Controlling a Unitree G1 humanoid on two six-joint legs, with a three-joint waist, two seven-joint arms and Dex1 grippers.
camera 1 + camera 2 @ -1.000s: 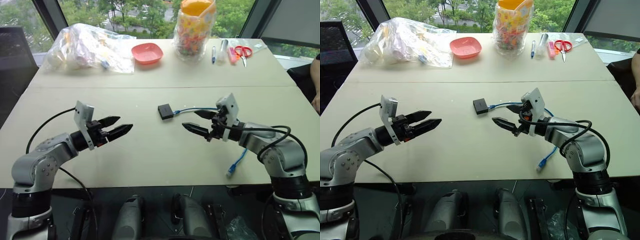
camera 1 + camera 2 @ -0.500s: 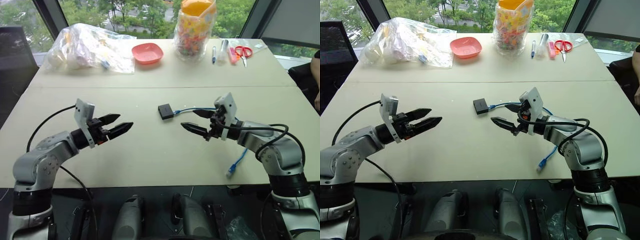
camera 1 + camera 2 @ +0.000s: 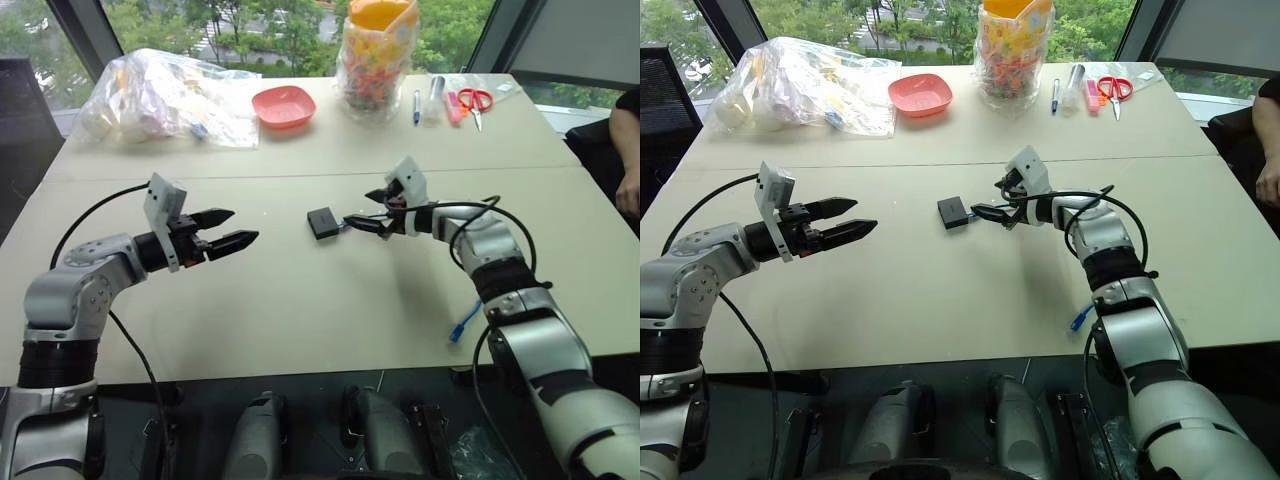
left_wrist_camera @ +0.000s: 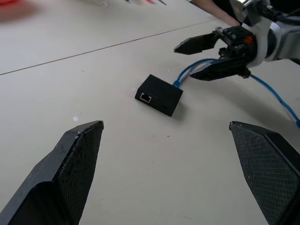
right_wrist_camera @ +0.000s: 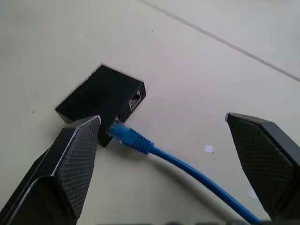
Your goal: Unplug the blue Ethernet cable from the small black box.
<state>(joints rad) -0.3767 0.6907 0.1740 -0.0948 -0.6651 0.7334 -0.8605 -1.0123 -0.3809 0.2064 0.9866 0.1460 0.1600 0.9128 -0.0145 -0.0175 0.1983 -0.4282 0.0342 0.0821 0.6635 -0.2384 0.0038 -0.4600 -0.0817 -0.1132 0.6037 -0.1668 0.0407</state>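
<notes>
While the plug is still seated in the box, no part of the unplugging is done. Left gripper (image 3: 232,228) hovers over the bench (image 3: 300,300) left of centre, jaws spread, holding nothing, well apart from the small black box (image 3: 322,222). The box lies flat near mid-bench, a free port on one side. The blue Ethernet cable (image 5: 187,171) enters its right-hand side, then runs right under the right arm towards the front edge, its loose end (image 3: 462,322) lying on the bench. Right gripper (image 3: 367,209) is just beside the box, jaws wide and empty, straddling the cable right at the plug. Judgement: approach still under way; still to do are closing on the plug, steadying the box, and pulling free.
</notes>
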